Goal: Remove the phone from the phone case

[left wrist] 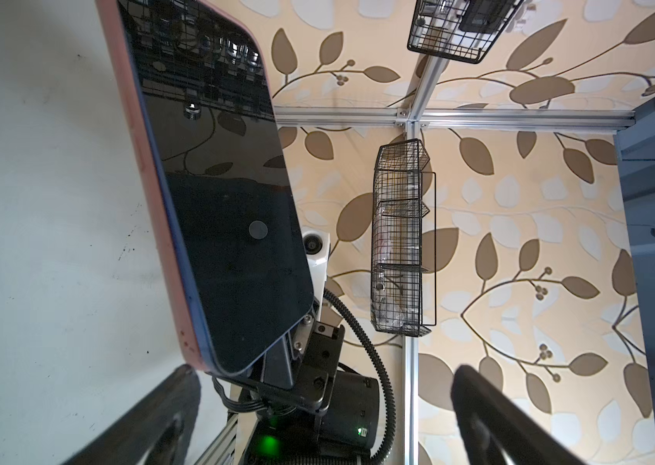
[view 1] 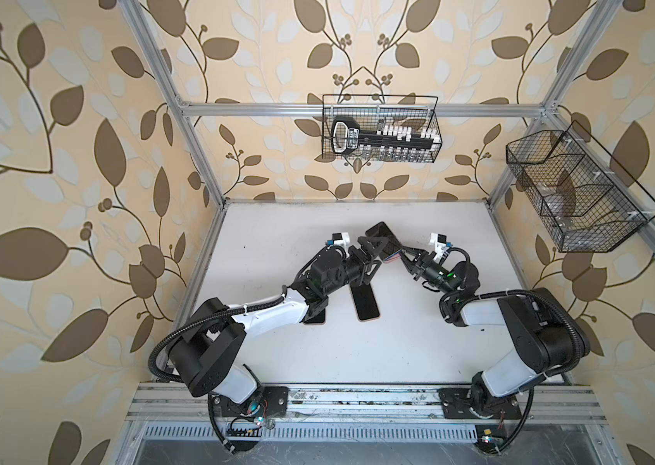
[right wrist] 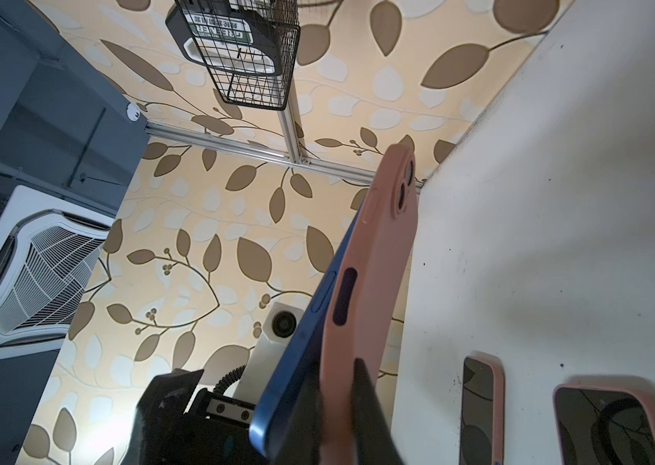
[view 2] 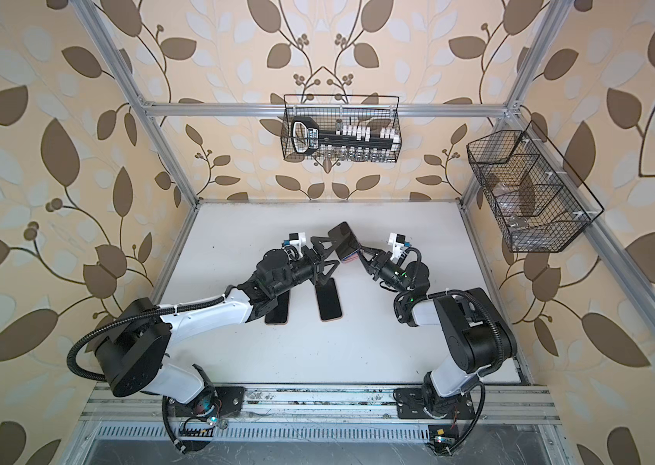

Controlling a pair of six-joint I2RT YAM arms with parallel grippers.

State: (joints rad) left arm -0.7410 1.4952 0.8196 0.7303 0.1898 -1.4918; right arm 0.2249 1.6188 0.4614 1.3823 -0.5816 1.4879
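- The white bench [view 1: 398,354] carries both arms, which reach in from the near edge towards the middle.
- Two other phones [view 1: 366,302] lie flat on the bench, screens up, side by side and apart. Both are in pinkish cases, as the right wrist view shows [right wrist: 616,426]. In both top views the left arm covers part of the left one.
- Just past them the left claw [view 1: 374,253] is raised off the bench with its fingers [left wrist: 491,406] spread wide apart, holding nothing. It sits close beside the held phone's screen side.
- The right claw [view 1: 400,255] is clamped on the lower end of the pink phone case [right wrist: 370,282].
- The blue phone [right wrist: 301,342] is in that case, held tilted above the bench with its dark screen [left wrist: 217,201] facing the left claw.
- At the gripped end the phone's edge stands away from the case. A dark finger appears to sit in that gap, with another against the case's back.
- Further up, near the camera holes, phone and case lie close together.
- On the back wall hangs a wire basket [view 1: 380,133] holding a black tool with white pieces.
- A second wire basket [view 1: 575,193] hangs on the right-hand wall.
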